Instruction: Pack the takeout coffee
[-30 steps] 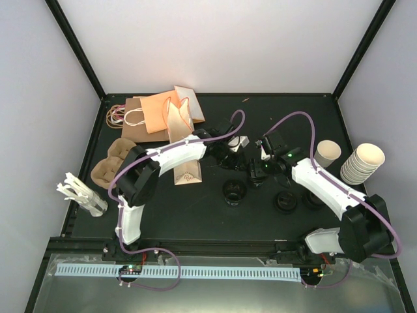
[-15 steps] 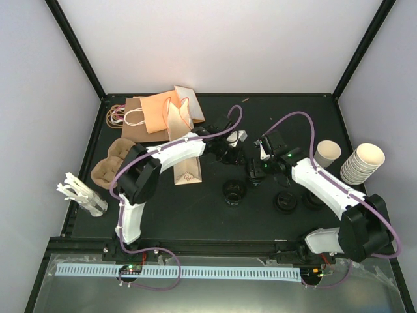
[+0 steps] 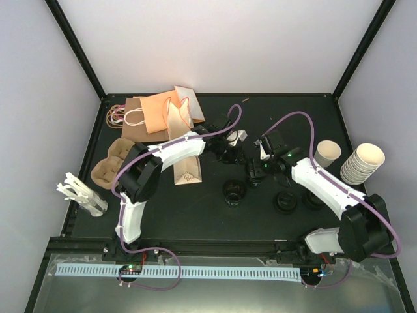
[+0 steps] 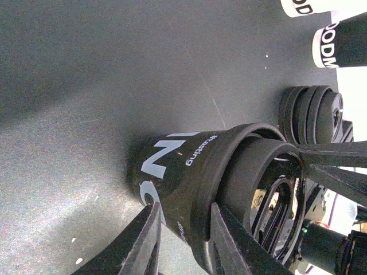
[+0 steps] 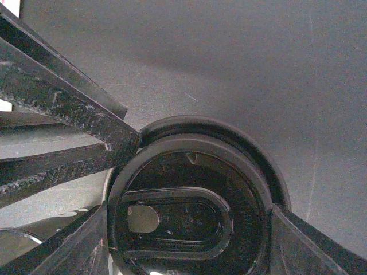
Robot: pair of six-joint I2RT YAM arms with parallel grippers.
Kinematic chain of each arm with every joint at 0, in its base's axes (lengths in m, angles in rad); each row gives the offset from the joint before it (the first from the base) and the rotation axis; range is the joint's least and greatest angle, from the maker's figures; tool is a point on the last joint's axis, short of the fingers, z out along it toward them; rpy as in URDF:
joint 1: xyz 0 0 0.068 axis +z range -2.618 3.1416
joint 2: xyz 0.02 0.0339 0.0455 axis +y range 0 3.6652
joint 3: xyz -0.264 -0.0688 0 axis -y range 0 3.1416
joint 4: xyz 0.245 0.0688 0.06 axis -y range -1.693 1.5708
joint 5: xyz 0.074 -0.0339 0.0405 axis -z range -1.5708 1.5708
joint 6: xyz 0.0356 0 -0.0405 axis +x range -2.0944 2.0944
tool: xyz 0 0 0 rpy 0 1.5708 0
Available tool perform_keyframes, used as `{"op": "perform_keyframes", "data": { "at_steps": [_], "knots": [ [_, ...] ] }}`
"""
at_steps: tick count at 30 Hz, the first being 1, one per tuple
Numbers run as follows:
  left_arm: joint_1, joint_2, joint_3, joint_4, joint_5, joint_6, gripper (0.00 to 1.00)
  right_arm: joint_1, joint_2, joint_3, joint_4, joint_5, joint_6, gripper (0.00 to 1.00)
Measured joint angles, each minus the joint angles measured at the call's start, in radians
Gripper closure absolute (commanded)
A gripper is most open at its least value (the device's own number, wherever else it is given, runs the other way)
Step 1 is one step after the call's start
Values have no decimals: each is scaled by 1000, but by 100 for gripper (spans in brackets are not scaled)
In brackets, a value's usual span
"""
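Note:
A single cream paper cup [image 3: 328, 153] stands at the right of the table, apart from both grippers. The takeout coffee, a black cup [image 4: 172, 166] with white print, stands mid-table under a black lid [image 5: 189, 189]. My left gripper [image 4: 184, 209] is closed on this cup at its rim, one finger [image 4: 143, 240] on the wall and the other against the lid's edge. My right gripper [image 5: 186, 220] is shut on the lid from above. In the top view the left gripper [image 3: 241, 160] and the right gripper [image 3: 255, 171] meet at the cup.
A stack of nested cream cups [image 3: 363, 163] stands at the far right. An open black cup sits nearer the front. Paper bags [image 3: 159, 114] lie at the back left, a pulp cup carrier [image 3: 111, 163] further left. Black lids [image 4: 309, 114] stand to the right and in front of the cup.
My left wrist has shifted slightly toward the back of the table. The right arm has stayed in place on the lid.

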Motion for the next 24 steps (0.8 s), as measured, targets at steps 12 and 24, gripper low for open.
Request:
{"op": "perform_keyframes", "data": {
  "at_steps": [12, 24],
  "knots": [
    [2, 4, -8, 17, 7, -3, 75, 11, 25, 22, -17, 12, 0, 42],
    [2, -4, -19, 30, 6, -4, 75, 19, 22, 22, -16, 24, 9, 41]
  ]
}}
